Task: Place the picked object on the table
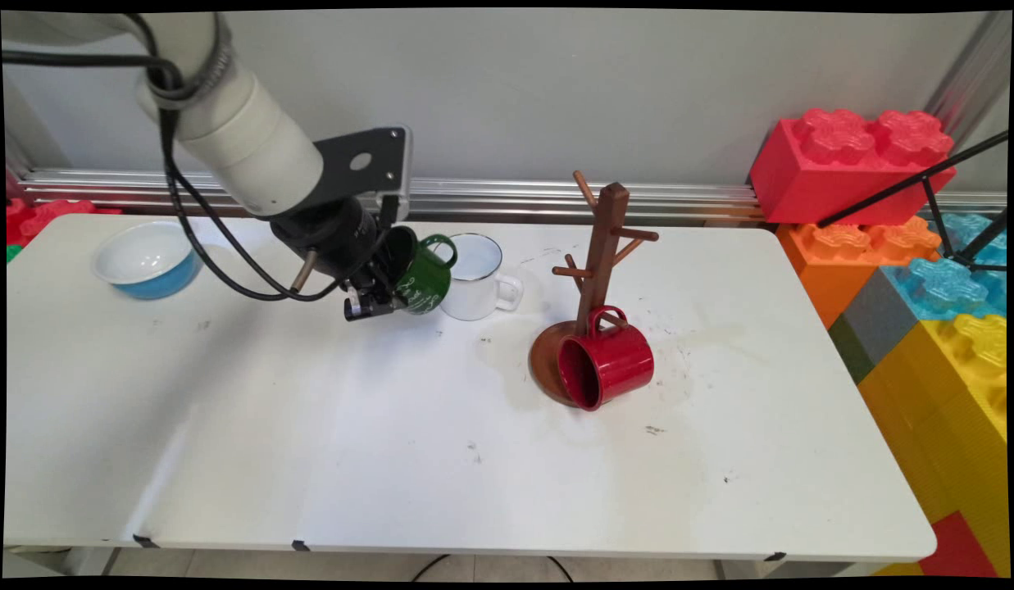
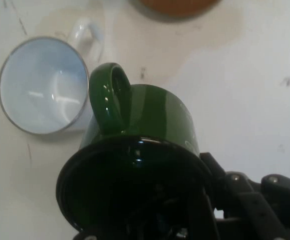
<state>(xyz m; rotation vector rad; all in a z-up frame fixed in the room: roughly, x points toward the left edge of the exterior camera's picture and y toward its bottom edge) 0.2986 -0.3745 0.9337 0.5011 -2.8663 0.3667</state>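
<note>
- The gripper [image 1: 384, 299] has the green mug [image 1: 423, 274] in its jaws, pinching the wall at the rim. In the hand view one finger seems to go down inside the mouth and the other sits outside, which would explain why the mug hangs off the hand like that.
- The green mug [image 2: 140, 150] is tipped over, mouth toward the hand and handle pointing up and away. It looks lifted a bit off the tabletop [image 1: 392, 442], though I can't swear the bottom edge is clear.
- Right beside it stands a white enamel mug [image 1: 476, 279], upright, handle out toward the mug tree. The two mugs are close enough to look like they touch, can't tell for sure.
- The brown mug tree [image 1: 601, 246] stands near the middle of the tabletop on a round base, pegs sticking out at angles so handles can hook on.
- A red mug [image 1: 605, 367] hangs by its handle from a low peg, so low that it lies on its side against the base, mouth facing left.
- A blue bowl [image 1: 147, 260], white inside, sits off in the far left corner, well away from everything.
</note>
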